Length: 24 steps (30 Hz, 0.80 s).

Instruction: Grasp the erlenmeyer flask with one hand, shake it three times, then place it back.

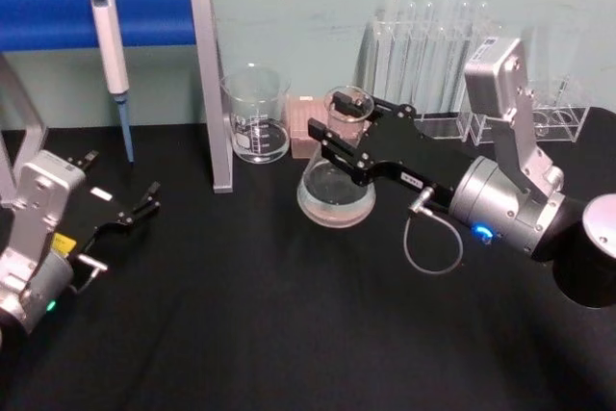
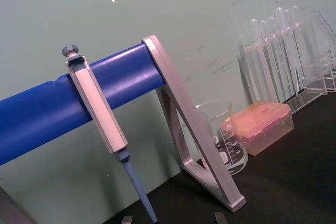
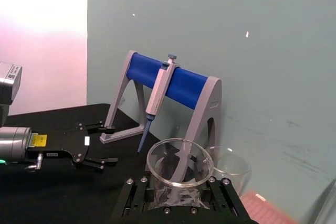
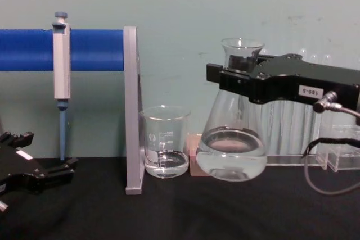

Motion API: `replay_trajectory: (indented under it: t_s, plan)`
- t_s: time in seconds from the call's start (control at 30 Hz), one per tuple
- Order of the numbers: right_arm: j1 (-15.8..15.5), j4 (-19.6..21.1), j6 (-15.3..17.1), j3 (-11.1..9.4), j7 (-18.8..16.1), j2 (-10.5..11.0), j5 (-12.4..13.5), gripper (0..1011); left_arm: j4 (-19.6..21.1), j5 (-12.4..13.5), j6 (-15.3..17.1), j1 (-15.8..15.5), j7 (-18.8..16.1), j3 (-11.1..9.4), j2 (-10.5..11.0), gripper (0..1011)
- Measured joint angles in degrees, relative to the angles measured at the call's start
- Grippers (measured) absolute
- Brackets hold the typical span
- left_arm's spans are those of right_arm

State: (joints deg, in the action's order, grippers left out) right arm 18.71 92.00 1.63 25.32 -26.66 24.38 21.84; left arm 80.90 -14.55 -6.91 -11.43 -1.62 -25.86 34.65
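The erlenmeyer flask [image 1: 335, 194] [image 4: 230, 150] is clear glass with a little clear liquid in its wide base. It is held upright in the air over the table's middle. My right gripper [image 1: 345, 128] [image 4: 225, 80] reaches in from the right and is shut on the flask's neck just under the flared rim [image 3: 157, 167]. The base hangs above the black table. My left gripper [image 1: 144, 202] [image 4: 53, 172] [image 3: 100, 145] rests open and idle at the near left, holding nothing.
A glass beaker [image 1: 256, 115] [image 4: 165, 141] and a pink tip box [image 1: 304, 127] stand just behind the flask. To the left, a blue bar stand [image 1: 210, 84] holds a pipette [image 1: 111, 55]. A rack of test tubes [image 1: 433, 55] stands at the back right.
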Motion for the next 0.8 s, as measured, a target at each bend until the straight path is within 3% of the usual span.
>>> replay_trajectory:
  t_s: [0.43, 0.8]
  plan:
    - [0.0, 0.0, 0.2, 1.2, -1.4, -0.5, 0.3, 456, 0.0, 0.0, 0.0, 0.0, 0.0, 0.0, 0.0, 1001]
    - [0.6, 0.4, 0.2, 3.8, -4.7, -0.2, 1.7, 456, 0.0, 0.0, 0.0, 0.0, 0.0, 0.0, 0.0, 1001]
